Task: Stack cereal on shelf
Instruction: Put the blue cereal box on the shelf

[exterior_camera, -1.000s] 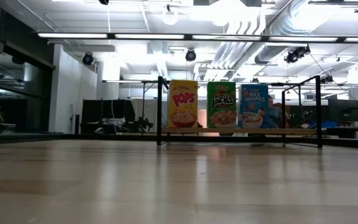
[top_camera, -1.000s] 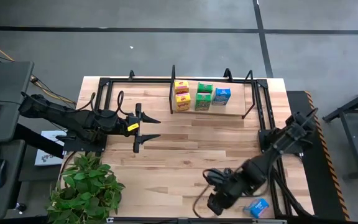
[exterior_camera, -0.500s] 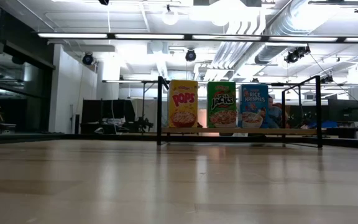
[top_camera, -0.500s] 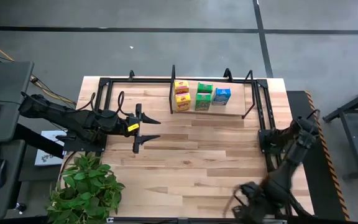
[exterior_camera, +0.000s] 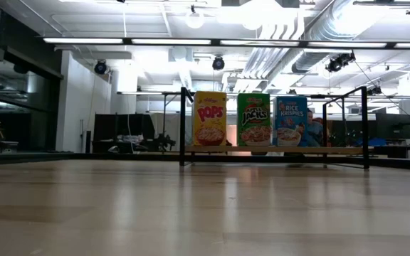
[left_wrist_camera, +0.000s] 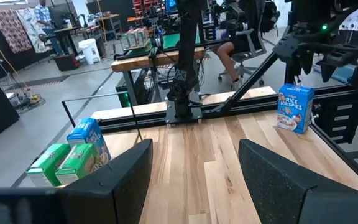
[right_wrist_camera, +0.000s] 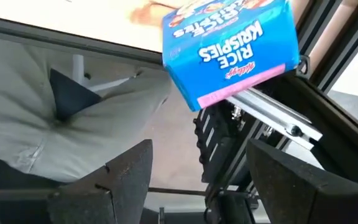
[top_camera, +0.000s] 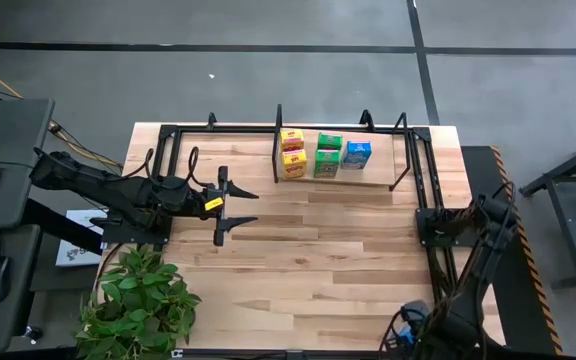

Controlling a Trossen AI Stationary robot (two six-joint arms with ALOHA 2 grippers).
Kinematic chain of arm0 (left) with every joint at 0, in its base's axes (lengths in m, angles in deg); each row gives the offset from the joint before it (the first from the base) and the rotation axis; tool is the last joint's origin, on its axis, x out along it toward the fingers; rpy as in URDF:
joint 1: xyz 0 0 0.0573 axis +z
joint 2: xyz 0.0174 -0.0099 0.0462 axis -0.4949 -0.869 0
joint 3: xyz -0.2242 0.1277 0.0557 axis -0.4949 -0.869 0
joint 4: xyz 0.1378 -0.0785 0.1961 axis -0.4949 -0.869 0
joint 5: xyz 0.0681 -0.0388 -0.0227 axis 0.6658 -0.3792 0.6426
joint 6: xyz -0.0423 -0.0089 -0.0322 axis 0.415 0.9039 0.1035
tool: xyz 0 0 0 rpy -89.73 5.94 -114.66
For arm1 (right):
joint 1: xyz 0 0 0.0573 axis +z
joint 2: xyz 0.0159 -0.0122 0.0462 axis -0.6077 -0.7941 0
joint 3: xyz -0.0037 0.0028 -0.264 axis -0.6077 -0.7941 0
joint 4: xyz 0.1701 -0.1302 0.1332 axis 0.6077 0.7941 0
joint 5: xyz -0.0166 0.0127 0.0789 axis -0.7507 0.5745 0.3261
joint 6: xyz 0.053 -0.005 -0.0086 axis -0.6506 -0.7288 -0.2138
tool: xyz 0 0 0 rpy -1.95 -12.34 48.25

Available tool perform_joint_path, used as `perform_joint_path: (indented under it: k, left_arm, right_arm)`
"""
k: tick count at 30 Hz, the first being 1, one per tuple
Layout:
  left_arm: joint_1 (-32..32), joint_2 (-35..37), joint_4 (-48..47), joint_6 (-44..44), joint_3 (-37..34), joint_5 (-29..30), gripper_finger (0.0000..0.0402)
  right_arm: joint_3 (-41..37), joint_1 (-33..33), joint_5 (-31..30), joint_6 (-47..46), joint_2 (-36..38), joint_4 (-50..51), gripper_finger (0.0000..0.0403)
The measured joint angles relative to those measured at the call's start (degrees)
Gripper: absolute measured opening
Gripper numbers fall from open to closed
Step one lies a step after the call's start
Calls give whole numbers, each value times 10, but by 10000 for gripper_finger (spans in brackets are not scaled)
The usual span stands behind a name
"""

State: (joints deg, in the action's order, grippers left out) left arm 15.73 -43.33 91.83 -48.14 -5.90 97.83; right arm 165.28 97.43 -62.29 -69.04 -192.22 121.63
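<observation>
The shelf point(top_camera: 368, 179), a black frame with a light board, stands at the table's far side. On it are two yellow boxes point(top_camera: 293, 152), two green boxes point(top_camera: 327, 153) and one blue box point(top_camera: 358, 153). The low view shows a yellow point(exterior_camera: 209, 118), a green point(exterior_camera: 253, 119) and a blue point(exterior_camera: 291, 121) box upright. A second blue box point(left_wrist_camera: 296, 107) stands on its end at the table's near right corner. My right gripper point(top_camera: 408, 335) is open just by it; the box point(right_wrist_camera: 229, 46) lies ahead of the fingers, not between them. My left gripper point(top_camera: 253, 207) waits open over the table's left half.
A black tube frame point(top_camera: 423, 200) runs along the table's right edge and far side. A potted plant point(top_camera: 138, 305) stands at the near left corner. Bare wooden tabletop point(top_camera: 318, 250) lies between the shelf and the near edge. People show in the room beyond.
My right gripper has gone toward the table's right and near edges, from the middle of the near side to the near right corner, and now hangs over the loose blue box. The box and the shelf boxes have stayed where they were.
</observation>
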Motion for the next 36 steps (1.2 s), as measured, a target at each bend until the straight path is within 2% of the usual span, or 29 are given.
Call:
perform_joint_path:
  k: [14, 21, 27, 30, 33, 36]
  left_arm:
    - [0, 0, 0, 4, 0, 0, 230]
    - [0, 0, 0, 4, 0, 0, 230]
    - [0, 0, 0, 4, 0, 0, 230]
    - [0, 0, 0, 4, 0, 0, 230]
    - [0, 0, 0, 4, 0, 0, 230]
    - [0, 0, 0, 5, 0, 0, 230]
  right_arm:
    - [0, -19, -12, -4, -28, 19, 252]
    - [0, -10, 53, -14, -28, 23, 252]
    - [0, 12, 49, 28, -28, -29, 252]
    - [0, 20, 23, 48, -30, -51, 252]
    - [0, 21, 3, 72, -42, -41, 252]
    - [0, 20, 8, 103, -57, -34, 252]
